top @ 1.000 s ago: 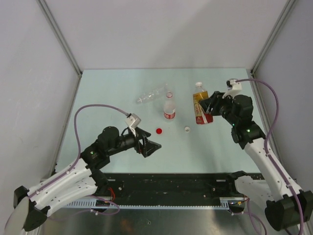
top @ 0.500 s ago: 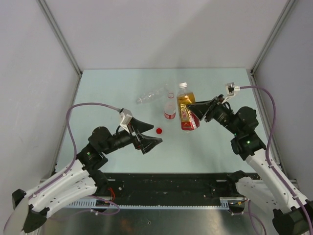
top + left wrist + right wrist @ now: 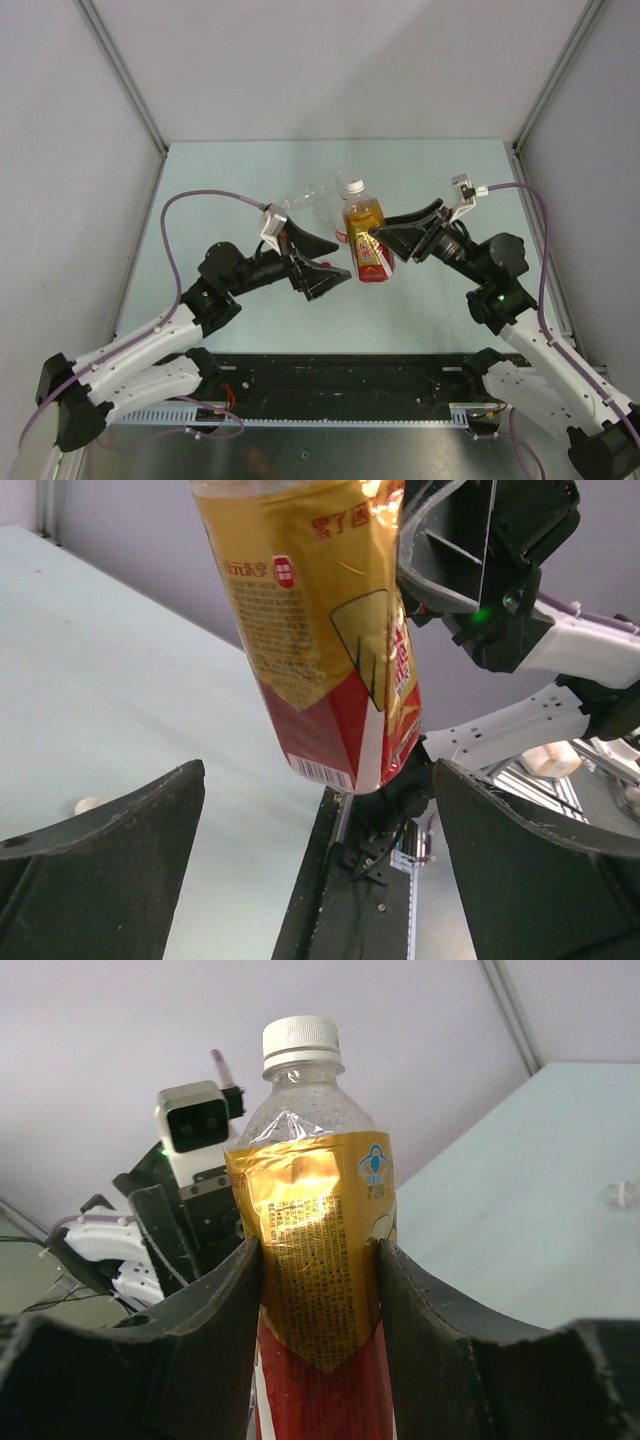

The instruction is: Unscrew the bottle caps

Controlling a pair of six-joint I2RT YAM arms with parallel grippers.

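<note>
Left end effector (image 3: 340, 263) is released, jaws wide apart, pointing right toward the amber bottle (image 3: 365, 238). In the left wrist view the two dark fingers (image 3: 100, 870) flank the bottle's lower end with a clear gap on each side – no contact. A loose white cap (image 3: 88, 805) lies on the pale green surface (image 3: 220, 200), left of the bottle in that view.

Farther back on the surface, the crinkled bottle (image 3: 315, 192) lies on its side, just behind the left end effector. The red-label bottle (image 3: 341, 236) shows only as a sliver at the amber bottle's left edge, mostly hidden behind it.

The amber bottle sits near mid-table between the two arms, held up off the surface and tilted. Its gold and red label faces both wrist cameras. Its own white cap (image 3: 300, 1042) is screwed on at the top.

Right end effector (image 3: 378, 240) is clenched on the amber bottle – the right wrist view shows both fingers (image 3: 215, 1330) pressed against the label on either side, around mid-body. The left arm's wrist camera (image 3: 195, 1125) is visible just behind the bottle there.
</note>
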